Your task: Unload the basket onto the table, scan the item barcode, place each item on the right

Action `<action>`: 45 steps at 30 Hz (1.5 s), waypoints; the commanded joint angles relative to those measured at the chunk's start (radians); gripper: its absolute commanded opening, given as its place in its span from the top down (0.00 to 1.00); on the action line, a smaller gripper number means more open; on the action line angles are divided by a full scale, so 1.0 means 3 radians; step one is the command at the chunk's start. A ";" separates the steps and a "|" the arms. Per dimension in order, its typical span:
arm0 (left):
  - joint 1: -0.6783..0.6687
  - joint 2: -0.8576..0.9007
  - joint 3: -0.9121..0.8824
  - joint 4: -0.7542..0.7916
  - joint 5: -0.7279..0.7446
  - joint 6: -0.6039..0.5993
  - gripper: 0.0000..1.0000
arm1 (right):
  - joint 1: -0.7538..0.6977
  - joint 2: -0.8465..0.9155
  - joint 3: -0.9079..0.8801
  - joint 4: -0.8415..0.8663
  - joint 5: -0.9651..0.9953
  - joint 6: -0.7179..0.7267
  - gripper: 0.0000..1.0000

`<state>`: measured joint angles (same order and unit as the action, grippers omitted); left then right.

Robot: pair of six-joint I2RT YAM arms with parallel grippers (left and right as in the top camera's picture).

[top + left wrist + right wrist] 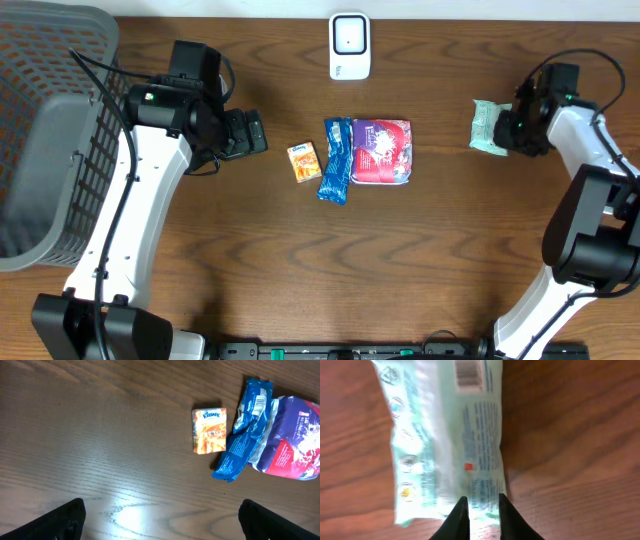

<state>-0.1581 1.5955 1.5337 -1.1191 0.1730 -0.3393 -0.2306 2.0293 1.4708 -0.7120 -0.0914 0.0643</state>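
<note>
So, my right gripper (480,504) is nearly shut just above the mint-green packet (445,435), well right of the scanner (349,45). I'd carry it over keeping the barcode (469,374) flat, uncrumpled and facing it.

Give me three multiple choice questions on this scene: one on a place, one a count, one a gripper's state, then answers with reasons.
1. Where is the white scanner? A far side, centre; B near side, left; C right side.
2. How many packets lie together in the middle? A two; B three; C five.
3. The right gripper is: A wide open; B shut on the pale green packet; C shut on nothing.
Answers: 1 A, it stands beyond the middle packets. 2 B, the Kleenex pack, blue packet and purple packet. 3 C, its fingers are over the packet's edge with nothing between them.
</note>
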 commanded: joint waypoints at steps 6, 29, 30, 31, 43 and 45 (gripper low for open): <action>0.0015 0.0014 0.0018 -0.0011 -0.0032 0.0020 0.02 | 0.0084 -0.0046 0.0495 -0.0268 -0.0061 0.0095 0.99; 0.0015 0.0014 0.0018 -0.0011 -0.0032 0.0020 0.02 | 0.0088 0.0081 -0.0605 0.0964 0.0225 0.0036 0.99; 0.0015 0.0014 0.0018 -0.0011 -0.0032 0.0020 0.02 | 0.0089 0.0080 -0.0587 0.0956 0.0223 -0.0046 0.99; 0.0015 0.0014 0.0018 -0.0011 -0.0032 0.0020 0.02 | 0.0089 0.0080 -0.0553 0.0926 0.0223 -0.0107 0.99; 0.0015 0.0014 0.0018 -0.0011 -0.0032 0.0020 0.02 | 0.0099 0.0080 0.0329 -0.0062 0.0084 -0.0294 0.97; 0.0015 0.0014 0.0018 -0.0011 -0.0032 0.0020 0.02 | 0.0111 0.0080 0.0431 -0.0263 -0.0207 -0.0294 0.89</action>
<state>-0.1581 1.5955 1.5337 -1.1191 0.1734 -0.3393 -0.2050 2.0491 1.5387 -0.7433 -0.0582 -0.0071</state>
